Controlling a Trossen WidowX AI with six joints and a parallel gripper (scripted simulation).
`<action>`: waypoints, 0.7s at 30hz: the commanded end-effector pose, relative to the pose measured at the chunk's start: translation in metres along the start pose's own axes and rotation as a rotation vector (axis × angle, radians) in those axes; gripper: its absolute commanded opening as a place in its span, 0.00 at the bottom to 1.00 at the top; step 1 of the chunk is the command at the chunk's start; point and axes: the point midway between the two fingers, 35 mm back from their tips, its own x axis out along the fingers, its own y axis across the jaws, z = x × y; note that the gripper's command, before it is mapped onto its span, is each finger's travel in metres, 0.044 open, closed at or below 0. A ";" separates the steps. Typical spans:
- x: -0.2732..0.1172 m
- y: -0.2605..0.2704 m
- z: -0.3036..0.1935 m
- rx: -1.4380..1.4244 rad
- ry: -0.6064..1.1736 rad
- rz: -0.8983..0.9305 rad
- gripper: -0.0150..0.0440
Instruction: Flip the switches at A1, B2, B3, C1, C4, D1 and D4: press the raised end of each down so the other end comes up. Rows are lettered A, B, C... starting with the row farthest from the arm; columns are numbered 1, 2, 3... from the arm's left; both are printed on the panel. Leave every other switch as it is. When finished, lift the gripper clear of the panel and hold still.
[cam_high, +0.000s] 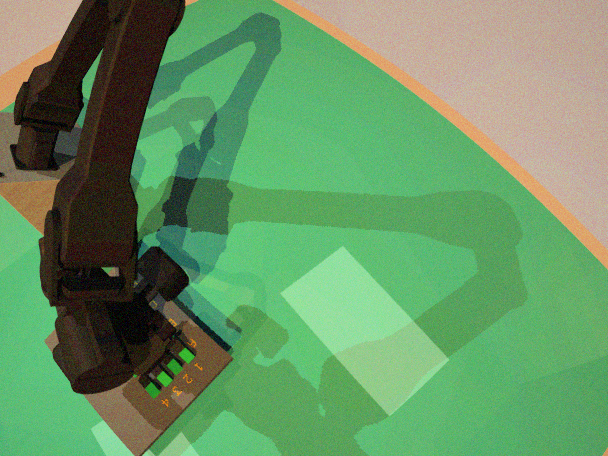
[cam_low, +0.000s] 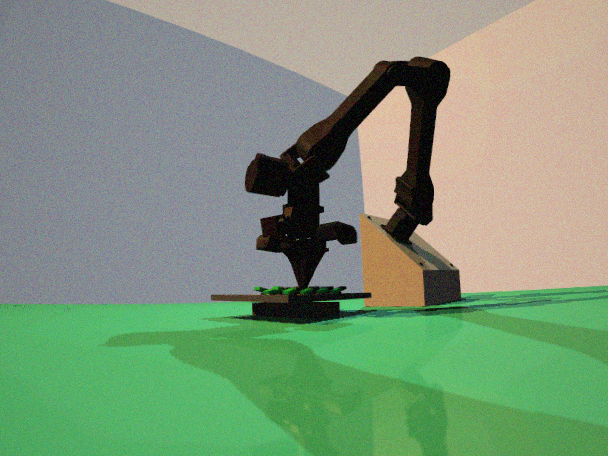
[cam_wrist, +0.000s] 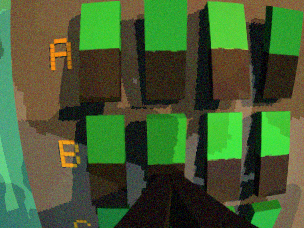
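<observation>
The brown panel (cam_high: 215, 349) (cam_low: 235, 298) (cam_wrist: 35, 30) carries rocker switches, each with a green half and a dark brown half. My gripper (cam_low: 302, 286) (cam_wrist: 168, 184) is shut and empty, pointing down. Its tip is at the brown near half of switch B2 (cam_wrist: 165, 137) and covers part of it; contact cannot be told. Switch A1 (cam_high: 187, 355) (cam_wrist: 100, 25) and switch B3 (cam_wrist: 224, 135) show whole in the wrist view. Switch C1 (cam_wrist: 112, 217) and switch C4 (cam_wrist: 265, 215) show only in part at its lower edge. Row D is out of the wrist view. Exact tilts are hard to tell.
Switch A2 (cam_wrist: 166, 25), switch A3 (cam_wrist: 226, 25), switch A4 (cam_wrist: 285, 30), switch B1 (cam_wrist: 105, 139) and switch B4 (cam_wrist: 275, 132) surround the tip's area. The panel overhangs a dark base block (cam_low: 295, 310). The arm hides much of the panel in the top view.
</observation>
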 end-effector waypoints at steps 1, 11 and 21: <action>0.001 0.001 0.000 0.004 0.001 0.003 0.25; -0.064 0.000 0.003 0.004 0.027 0.000 0.25; -0.064 -0.022 0.003 0.003 0.027 -0.001 0.25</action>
